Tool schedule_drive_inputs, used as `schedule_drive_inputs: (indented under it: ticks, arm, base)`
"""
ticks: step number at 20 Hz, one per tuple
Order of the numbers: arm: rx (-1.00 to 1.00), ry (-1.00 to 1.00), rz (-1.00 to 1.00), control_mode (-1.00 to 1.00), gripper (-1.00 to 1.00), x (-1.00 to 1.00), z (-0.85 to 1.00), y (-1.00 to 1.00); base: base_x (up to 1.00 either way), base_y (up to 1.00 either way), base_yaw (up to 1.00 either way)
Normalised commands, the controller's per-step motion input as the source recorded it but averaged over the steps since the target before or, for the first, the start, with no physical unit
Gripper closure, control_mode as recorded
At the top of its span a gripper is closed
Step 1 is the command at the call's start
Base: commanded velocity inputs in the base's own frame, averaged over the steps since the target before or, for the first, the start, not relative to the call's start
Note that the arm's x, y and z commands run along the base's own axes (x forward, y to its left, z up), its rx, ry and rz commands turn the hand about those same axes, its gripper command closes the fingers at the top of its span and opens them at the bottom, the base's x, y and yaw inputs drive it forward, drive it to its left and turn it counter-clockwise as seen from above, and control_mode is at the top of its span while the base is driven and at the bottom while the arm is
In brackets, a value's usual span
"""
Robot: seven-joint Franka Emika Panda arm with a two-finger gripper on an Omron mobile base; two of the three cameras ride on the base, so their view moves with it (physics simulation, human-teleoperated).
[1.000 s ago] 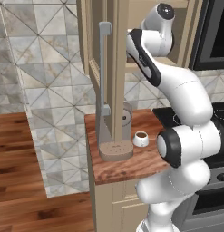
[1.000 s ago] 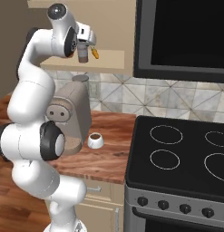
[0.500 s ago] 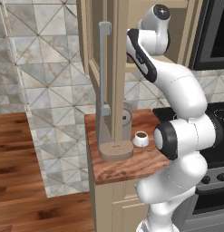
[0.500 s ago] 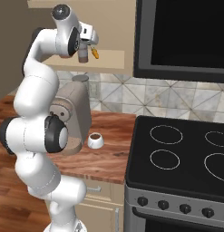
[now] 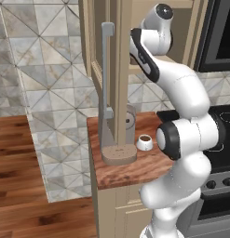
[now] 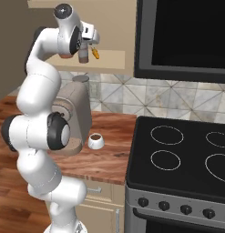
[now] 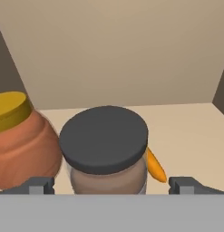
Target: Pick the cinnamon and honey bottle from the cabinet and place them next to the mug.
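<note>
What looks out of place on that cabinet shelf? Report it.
Nothing spilled or damaged. The cinnamon and honey bottle stand upright on the cabinet shelf. One oddity: a thin orange pointed thing lies on its side behind the cinnamon.

The cinnamon (image 7: 106, 156) has a grey-brown see-through body and a dark cap; the honey bottle (image 7: 22, 145) is amber-orange with a yellow cap; the cabinet (image 7: 131, 59) is beige-tan inside, its handle (image 5: 106, 69) grey; the mug (image 6: 95, 141) is white with a dark brown inside, on a reddish-brown wood-grain counter (image 6: 109, 159); the wall tiles (image 5: 46, 83) show grey marbled triangles
</note>
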Motion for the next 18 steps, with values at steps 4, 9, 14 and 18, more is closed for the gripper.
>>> schedule_drive_inputs:
  ticks: [4, 9, 14, 18]
  arm:
    - [0.00, 0.00, 0.00, -1.00, -1.00, 0.13, -0.02, 0.00]
    - [0.00, 0.00, 0.00, -1.00, -1.00, 0.07, -0.01, 0.00]
    - [0.00, 0.00, 0.00, -1.00, -1.00, 0.00, 0.00, 0.00]
    - [0.00, 0.00, 0.00, -1.00, 1.00, 0.00, 0.00, 0.00]
  base:
    - [0.00, 0.00, 0.00]
    - [0.00, 0.00, 0.00]
    - [0.00, 0.00, 0.00]
    - [0.00, 0.00, 0.00]
